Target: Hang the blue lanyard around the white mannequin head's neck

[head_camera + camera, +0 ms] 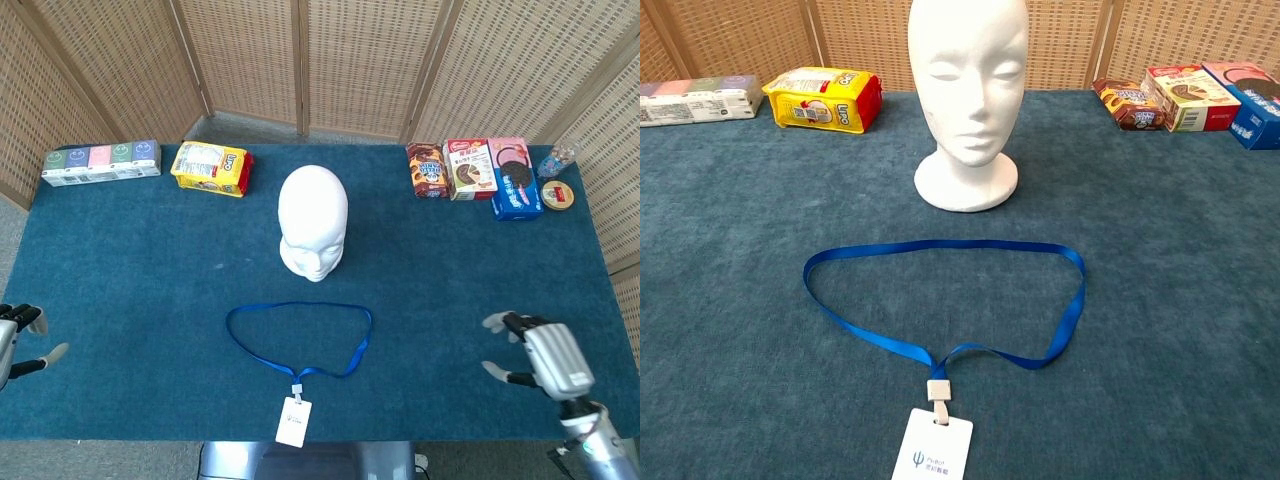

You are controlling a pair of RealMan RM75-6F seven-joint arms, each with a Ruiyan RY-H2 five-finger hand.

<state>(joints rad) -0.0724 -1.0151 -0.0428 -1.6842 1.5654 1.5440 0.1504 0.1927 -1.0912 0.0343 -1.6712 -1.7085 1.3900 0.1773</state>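
From the head view the blue lanyard [298,338] lies looped flat on the tabletop [140,260] just in front of the white mannequin head [313,222], the right hand [541,358] and left hand [14,335] empty, fingers spread wide, while the chest view shows the lanyard's badge [933,451] nearest the camera

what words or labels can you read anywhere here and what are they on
"Lipo": on the yellow snack pack, in the chest view.
White badge card on the blue lanyard: a small logo and print, too small to read.
Snack boxes at far right and the pastel pack row at far left: print too blurred to read.
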